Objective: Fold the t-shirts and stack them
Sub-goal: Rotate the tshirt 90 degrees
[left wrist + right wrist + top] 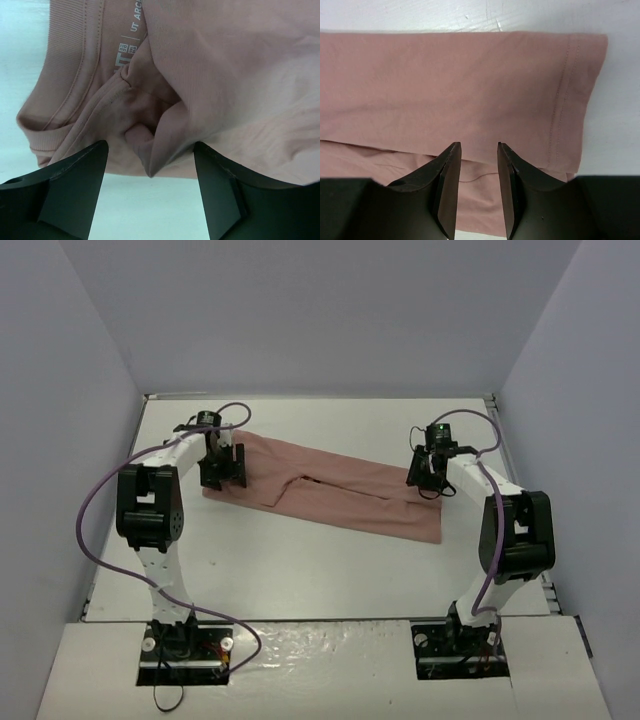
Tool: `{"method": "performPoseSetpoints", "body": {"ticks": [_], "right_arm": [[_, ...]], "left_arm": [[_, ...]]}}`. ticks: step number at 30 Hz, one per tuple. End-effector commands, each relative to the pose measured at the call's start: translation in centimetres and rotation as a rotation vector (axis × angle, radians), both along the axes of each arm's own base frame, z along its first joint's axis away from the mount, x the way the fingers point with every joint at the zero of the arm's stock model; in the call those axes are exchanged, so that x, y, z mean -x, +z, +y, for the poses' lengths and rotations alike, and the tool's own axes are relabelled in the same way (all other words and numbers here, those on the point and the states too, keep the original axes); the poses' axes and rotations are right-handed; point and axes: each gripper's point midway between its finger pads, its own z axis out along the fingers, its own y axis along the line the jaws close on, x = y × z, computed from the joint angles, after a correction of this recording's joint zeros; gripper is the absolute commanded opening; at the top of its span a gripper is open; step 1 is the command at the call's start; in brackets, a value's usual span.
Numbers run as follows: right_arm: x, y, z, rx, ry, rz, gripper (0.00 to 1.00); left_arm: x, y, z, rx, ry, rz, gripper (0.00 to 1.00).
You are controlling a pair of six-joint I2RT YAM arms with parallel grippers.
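Entry: both arms over the cloth.

The t-shirt [330, 495] lies flat on the white surface [300, 570], folded lengthwise into a long narrow strip. Its long axis runs on a diagonal, from nearer the far left corner down toward the right edge. The collar end points to the left edge; my left wrist view shows the ribbed neckline and the printed neck label [127, 47] there. The hem end points to the right edge, with its double line of stitching [560, 100] showing in my right wrist view.

My left pincer [150, 147] is spread wide over the collar end, a raised fold of cloth lying between the fingers, not pinched.

My right pincer [479, 146] sits over the hem end, fingers parted by a narrow gap, with nothing gripped that I can see.
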Motion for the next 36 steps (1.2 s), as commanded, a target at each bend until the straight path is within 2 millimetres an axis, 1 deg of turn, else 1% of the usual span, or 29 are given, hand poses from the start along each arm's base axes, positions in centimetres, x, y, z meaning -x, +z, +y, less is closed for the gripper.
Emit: {"method": "performPoseSetpoints", "body": {"ticks": [1,3,5,6,8,9,10,12,14,16,18,20,21,23,24,25,27,31,33,35,36], "right_arm": [[-0.4,1.9,0.5,-0.008,0.03,-0.057,0.33],[-0.3,1.7,0.4,-0.005,0.03,-0.053,0.33],[-0.3,1.7,0.3,-0.002,0.031,-0.052,0.33],[-0.3,1.6,0.3,0.0,0.029,-0.05,0.33],[-0.3,1.5,0.4,-0.001,0.031,-0.049,0.33],[-0.3,1.5,0.4,-0.001,0.031,-0.048,0.33],[-0.4,1.5,0.4,-0.002,0.03,-0.049,0.33],[-0.4,1.5,0.4,-0.003,0.033,-0.047,0.33],[-0.5,1.5,0.4,-0.005,0.03,-0.048,0.33],[-0.5,1.5,0.4,-0.004,0.031,-0.049,0.33],[-0.5,1.6,0.4,-0.005,0.031,-0.049,0.33],[-0.5,1.5,0.4,-0.005,0.03,-0.048,0.33],[-0.5,1.6,0.5,-0.006,0.031,-0.049,0.33],[-0.5,1.6,0.5,-0.008,0.032,-0.05,0.33],[-0.4,1.5,0.5,-0.008,0.031,-0.048,0.33],[-0.4,1.5,0.5,-0.008,0.031,-0.047,0.33],[-0.3,1.5,0.4,-0.005,0.033,-0.047,0.33],[-0.3,1.7,0.4,-0.001,0.034,-0.051,0.33],[-0.3,1.8,0.4,-0.005,0.034,-0.053,0.33],[-0.4,1.9,0.5,-0.009,0.034,-0.056,0.33],[-0.5,2.0,0.5,-0.011,0.034,-0.058,0.33]], "left_arm": [[-2.0,2.8,-0.3,0.006,-0.032,-0.1,0.63],[-1.7,2.9,-0.4,0.012,-0.027,-0.096,0.55],[-1.3,3.2,-0.4,0.013,-0.018,-0.096,0.39],[-1.2,3.7,-0.4,0.013,-0.012,-0.102,0.34],[-0.7,4.7,-0.1,0.002,0.001,-0.1,0.11],[-0.6,5.3,0.0,-0.001,0.008,-0.103,0.02],[-0.5,6.0,0.1,-0.005,0.018,-0.106,0.0],[-0.1,7.1,0.1,-0.001,0.042,-0.103,0.0],[0.5,7.7,0.1,0.004,0.087,-0.083,0.0],[1.5,8.2,0.2,0.008,0.117,-0.05,0.01],[2.5,7.9,0.1,0.012,0.146,-0.019,0.08],[3.6,7.2,0.4,-0.001,0.17,0.018,0.09],[4.3,6.4,0.7,-0.014,0.181,0.046,0.16],[4.8,5.4,1.1,-0.035,0.188,0.078,0.24],[5.0,4.9,1.3,-0.046,0.189,0.091,0.35],[5.0,4.7,1.4,-0.05,0.189,0.098,0.39],[4.6,4.9,1.5,-0.051,0.191,0.092,0.45],[2.5,7.8,0.7,-0.007,0.172,-0.002,0.45],[0.4,10.2,-0.8,0.065,0.139,-0.067,0.44],[-0.5,10.8,-1.8,0.103,0.121,-0.081,0.43],[-1.4,11.8,-3.1,0.144,0.098,-0.103,0.41]]}}
